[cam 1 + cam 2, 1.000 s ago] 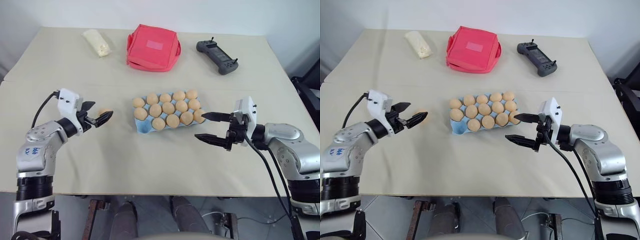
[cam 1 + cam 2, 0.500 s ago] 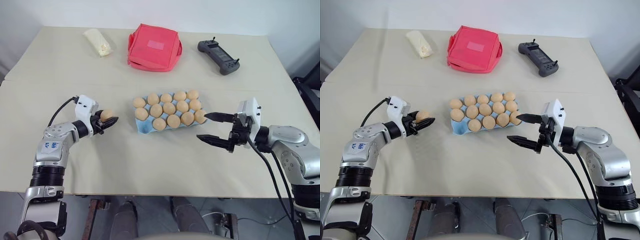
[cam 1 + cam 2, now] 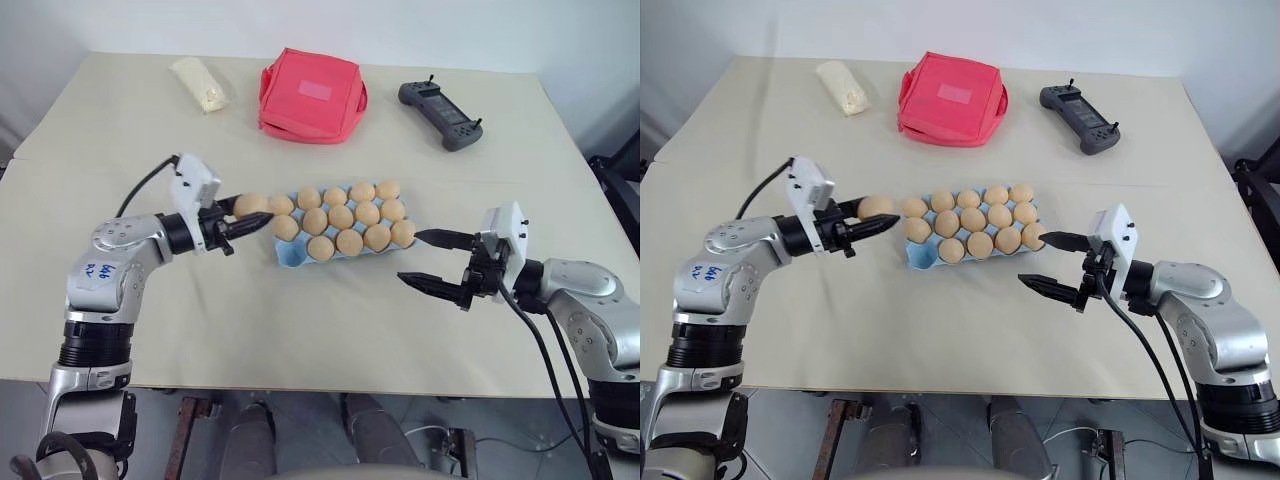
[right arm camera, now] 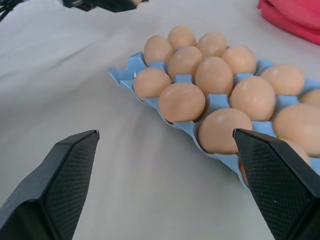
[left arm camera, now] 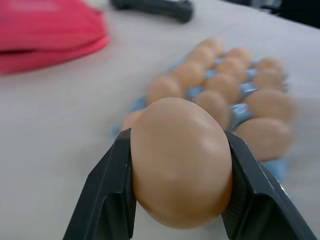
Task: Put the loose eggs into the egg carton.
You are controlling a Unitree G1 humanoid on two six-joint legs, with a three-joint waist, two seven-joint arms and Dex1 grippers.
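A pale orange egg (image 3: 250,204) hangs well above the table at the left end of the egg carton (image 3: 291,256), with my left gripper (image 3: 254,214) shut on it. In the left wrist view the egg (image 5: 180,162) sits tight between both black fingers (image 5: 107,200). The light blue carton holds several eggs (image 3: 340,217); its near-left corner cup is bare. My right gripper (image 3: 410,258) is open beside the carton's right end, with nothing between its fingers (image 4: 60,185). The right wrist view looks along the carton (image 4: 125,70) and its eggs.
At the back of the table lie a red fabric pouch (image 3: 312,95), a cream-white lumpy packet (image 3: 205,85) to its left, and a black handheld controller (image 3: 442,112) to its right. Bare tabletop stretches in front of the carton to the near edge.
My left gripper closed on the loose egg, lifted it off the table and carried it right to the carton's left end. The right gripper stayed open in place.
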